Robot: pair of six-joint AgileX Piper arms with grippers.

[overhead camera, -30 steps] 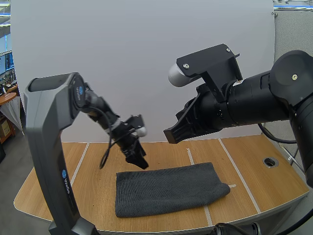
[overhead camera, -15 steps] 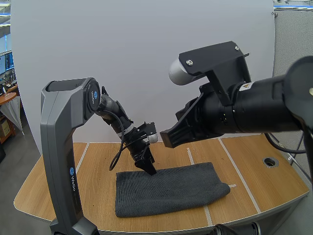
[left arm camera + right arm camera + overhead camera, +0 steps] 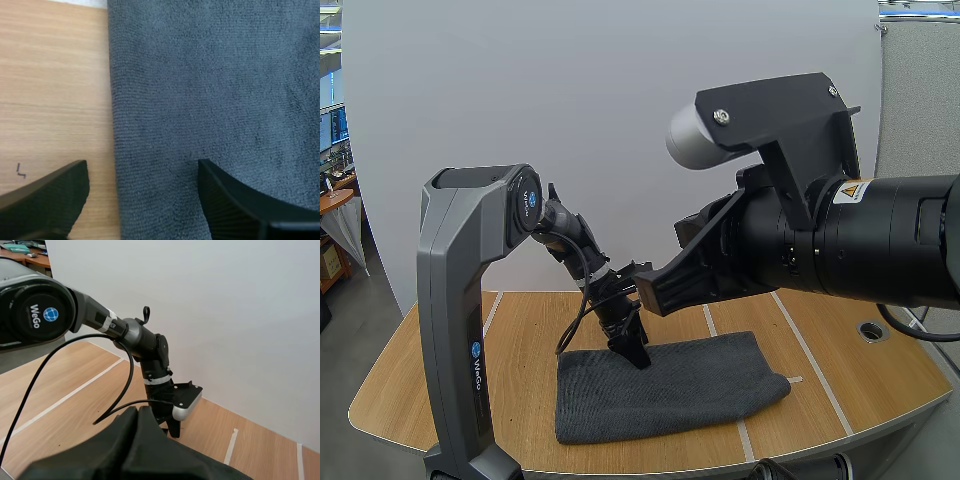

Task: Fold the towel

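Towel point(image 3: 690, 390): dark grey, laid flat on the wooden table point(image 3: 430, 385), toward its near middle.
Left gripper point(image 3: 142, 200): spread wide and set low at the towel's far edge, one finger over bare wood, the other over cloth.
Right gripper point(image 3: 658, 292): held above the table, fingers pressed together, nothing gripped.

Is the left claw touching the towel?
Cannot tell. Left wrist view: open left gripper straddles the edge of the dark grey cloth towel; contact unclear.
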